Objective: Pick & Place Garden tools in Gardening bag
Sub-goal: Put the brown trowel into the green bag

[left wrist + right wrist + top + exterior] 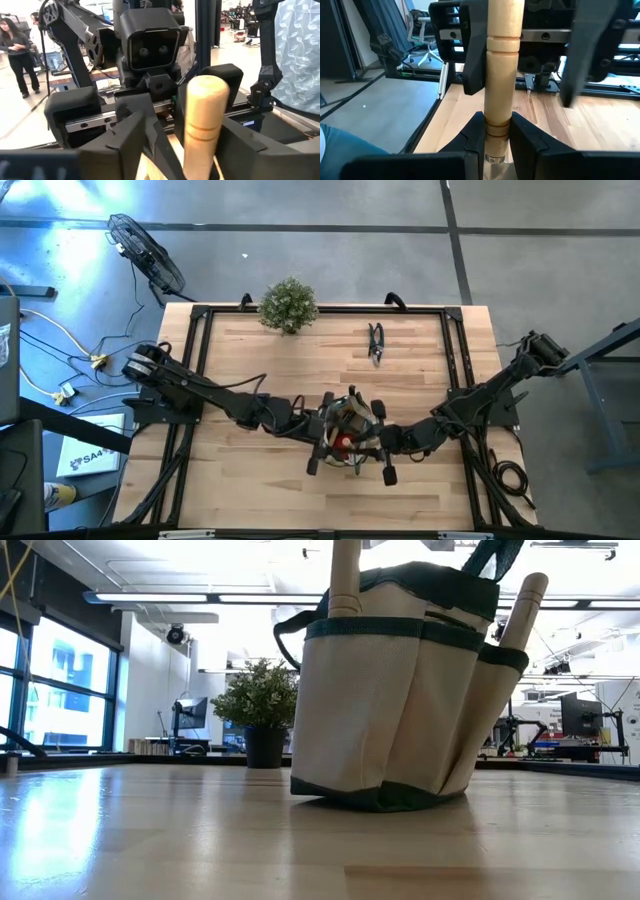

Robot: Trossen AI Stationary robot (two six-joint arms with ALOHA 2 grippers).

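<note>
Fingers of the right gripper (497, 137) clamp a wooden tool handle (503, 70) over the gardening bag (347, 425) at lower centre of the high view. The left gripper (165, 150) faces it, spread open around the handle. Dark snips (376, 343) lie upper right.

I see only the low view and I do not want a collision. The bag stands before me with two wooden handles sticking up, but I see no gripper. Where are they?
Observer: In the high view both are at the gardening bag, the left gripper on its left and the right gripper on its right.
Operator: Does the right one hold something?
Observer: Yes. Its wrist view shows its fingers closed on an upright wooden handle.
</note>
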